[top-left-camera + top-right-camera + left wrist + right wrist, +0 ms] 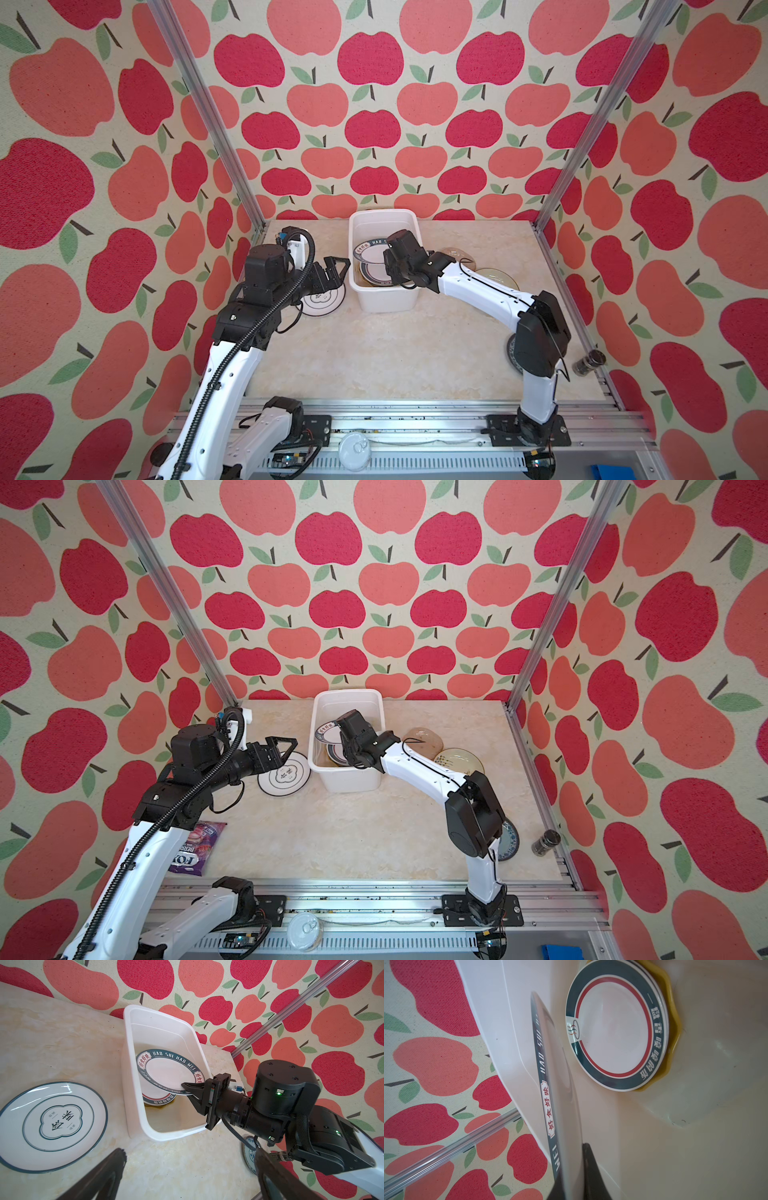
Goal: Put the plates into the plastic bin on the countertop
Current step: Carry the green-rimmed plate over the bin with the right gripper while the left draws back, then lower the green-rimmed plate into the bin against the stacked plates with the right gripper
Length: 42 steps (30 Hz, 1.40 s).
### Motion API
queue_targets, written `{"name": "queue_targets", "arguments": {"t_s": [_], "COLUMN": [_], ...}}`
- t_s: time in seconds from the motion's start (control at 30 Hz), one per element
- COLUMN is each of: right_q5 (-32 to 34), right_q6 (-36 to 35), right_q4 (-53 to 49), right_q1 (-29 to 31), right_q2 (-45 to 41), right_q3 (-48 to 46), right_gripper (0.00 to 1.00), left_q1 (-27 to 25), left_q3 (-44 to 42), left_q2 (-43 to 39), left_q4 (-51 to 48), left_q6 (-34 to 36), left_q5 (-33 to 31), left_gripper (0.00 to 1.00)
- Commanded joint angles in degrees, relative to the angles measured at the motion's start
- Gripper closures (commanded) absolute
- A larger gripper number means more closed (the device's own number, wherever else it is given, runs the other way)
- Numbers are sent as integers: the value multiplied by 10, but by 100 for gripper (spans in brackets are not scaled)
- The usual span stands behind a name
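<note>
Right gripper (188, 1088) clamps the rim of a round white plate with dark lettered border (168, 1070), tilted inside the white plastic bin (158, 1011), likely to slide onto the stacked plates (612, 1039); left gripper (338, 272) gapes empty nearby.

This is a staged robot lab cell: apple-print fabric walls (374, 124) hang on an aluminium frame (206, 112) boxed around a marble-patterned tabletop (374, 353). The left arm (245, 382) and right arm (478, 286) are bolted to a slotted rail (415, 419) along the front edge, beside a cable duct (415, 461).
</note>
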Motion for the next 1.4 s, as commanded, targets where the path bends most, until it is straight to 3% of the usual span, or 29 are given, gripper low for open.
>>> {"name": "queue_targets", "arguments": {"t_s": [0.0, 0.9, 1.37], "right_q5": [36, 70, 108], "right_q6": [27, 93, 184], "right_q4": [-42, -83, -161], "right_q1": [6, -8, 11], "right_q2": [16, 119, 157], "right_q3": [36, 123, 174], "right_gripper": [99, 94, 91], "left_q1": [3, 3, 3], "left_q3": [29, 43, 35], "left_q2": [0, -21, -31], "left_q4": [-24, -68, -72], "left_q6": [21, 50, 47], "left_q5": [3, 16, 14], "left_gripper": [1, 1, 1]}}
